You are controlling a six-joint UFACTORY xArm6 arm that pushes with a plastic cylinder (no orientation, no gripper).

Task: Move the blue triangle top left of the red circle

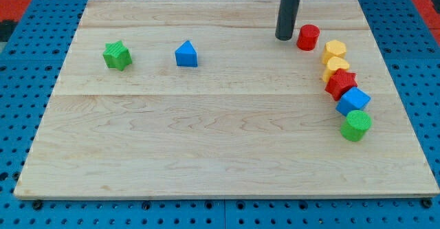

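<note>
Camera view, looking down at an angle on a pale wooden board (206,153) that lies on a blue pegboard surface (20,50). I have no gripper and hold nothing: my arm ends in a straight dark rod, and my tip (284,38) rests on the board near the view's top, right of centre. Just to the view's right of my tip, close beside it but with a sliver of board between, stands the red circle, a short red cylinder (308,36). The blue triangle block (186,53) sits well apart, to the view's left of my tip and a little lower. Further left is a green star-shaped block (117,55). Down the view's right side runs a curved chain of blocks below the red cylinder, each touching or nearly touching the next: a yellow rounded block (335,49), a yellow heart-shaped block (335,67), a red star-shaped block (341,83), a blue cube (353,100), and a green cylinder (356,125) at the bottom.
</note>
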